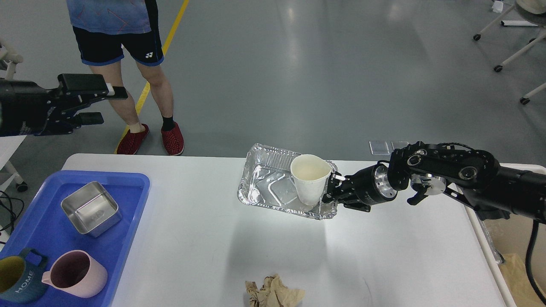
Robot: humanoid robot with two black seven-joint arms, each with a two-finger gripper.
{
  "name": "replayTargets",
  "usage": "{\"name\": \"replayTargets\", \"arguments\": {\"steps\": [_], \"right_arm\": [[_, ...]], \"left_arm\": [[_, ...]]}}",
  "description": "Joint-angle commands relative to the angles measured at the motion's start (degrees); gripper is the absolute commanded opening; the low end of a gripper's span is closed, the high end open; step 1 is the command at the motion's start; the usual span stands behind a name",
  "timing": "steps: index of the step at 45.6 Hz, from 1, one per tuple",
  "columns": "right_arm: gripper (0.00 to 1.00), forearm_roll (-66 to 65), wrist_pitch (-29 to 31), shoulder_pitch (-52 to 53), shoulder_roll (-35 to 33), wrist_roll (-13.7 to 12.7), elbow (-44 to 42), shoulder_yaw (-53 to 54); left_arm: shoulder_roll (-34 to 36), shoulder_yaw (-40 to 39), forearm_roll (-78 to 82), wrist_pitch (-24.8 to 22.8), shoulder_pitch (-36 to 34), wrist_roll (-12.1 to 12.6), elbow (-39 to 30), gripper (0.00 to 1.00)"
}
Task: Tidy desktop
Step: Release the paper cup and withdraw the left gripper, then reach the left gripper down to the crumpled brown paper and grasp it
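Note:
The white desktop (192,243) fills the lower view. My right gripper (334,187) reaches in from the right and is shut on the right rim of a foil tray (266,187). The tray hangs tilted a little above the desktop and casts a shadow below it. A white paper cup (309,181) stands upright inside the tray, right against the gripper's fingers. My left gripper (106,105) is open and empty, held high off the table's far left corner.
A blue tray (138,181) at the left holds a steel square container (90,209), a pink mug (76,273) and a dark blue mug (17,281). Crumpled brown paper (273,292) lies at the front edge. A person (128,64) stands beyond the far edge. A beige bin (516,264) sits at the right.

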Motion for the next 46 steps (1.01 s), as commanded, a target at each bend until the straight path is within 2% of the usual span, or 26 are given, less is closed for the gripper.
{"name": "replayTargets", "arguments": {"steps": [1,4,15,21,28,31,41,46], "right_arm": [[0.00,0.0,-0.1,0.0,-0.3,0.0,0.1,0.0],[0.00,0.0,-0.1,0.1,-0.4,0.0,0.1,0.0],[0.00,0.0,-0.2,0.0,0.1,0.0,0.1,0.0],[0.00,-0.1,-0.2,0.0,0.2,0.0,0.0,0.0],[0.00,-0.1,-0.2,0.0,0.2,0.0,0.0,0.0],[0.00,-0.1,-0.2,0.0,0.1,0.0,0.0,0.0],[0.00,-0.8,-0.6,-0.1,0.2,0.0,0.0,0.0],[0.00,-1.2,-0.9,-0.3,0.2,0.2,0.1,0.1]], "left_arm": [[5.8,0.2,-1.1,-0.6,3.6,-4.1,-2.9,0.97],[7.3,0.2,-2.1,-0.6,5.3,-5.3,-3.1,0.97],[6.8,0.7,-2.4,-0.5,6.8,-5.5,-3.1,0.97],[2.5,0.8,-2.3,0.6,9.3,-4.6,-4.9,0.97],[-2.9,0.8,-2.3,2.6,12.6,-4.1,-10.3,0.97],[-6.6,0.8,-2.3,3.0,13.9,-3.1,-10.8,0.97],[-21.6,3.0,-1.0,6.7,19.8,4.3,-10.6,0.97],[-26.8,7.6,2.5,9.9,23.3,5.4,-9.9,0.97]]}}
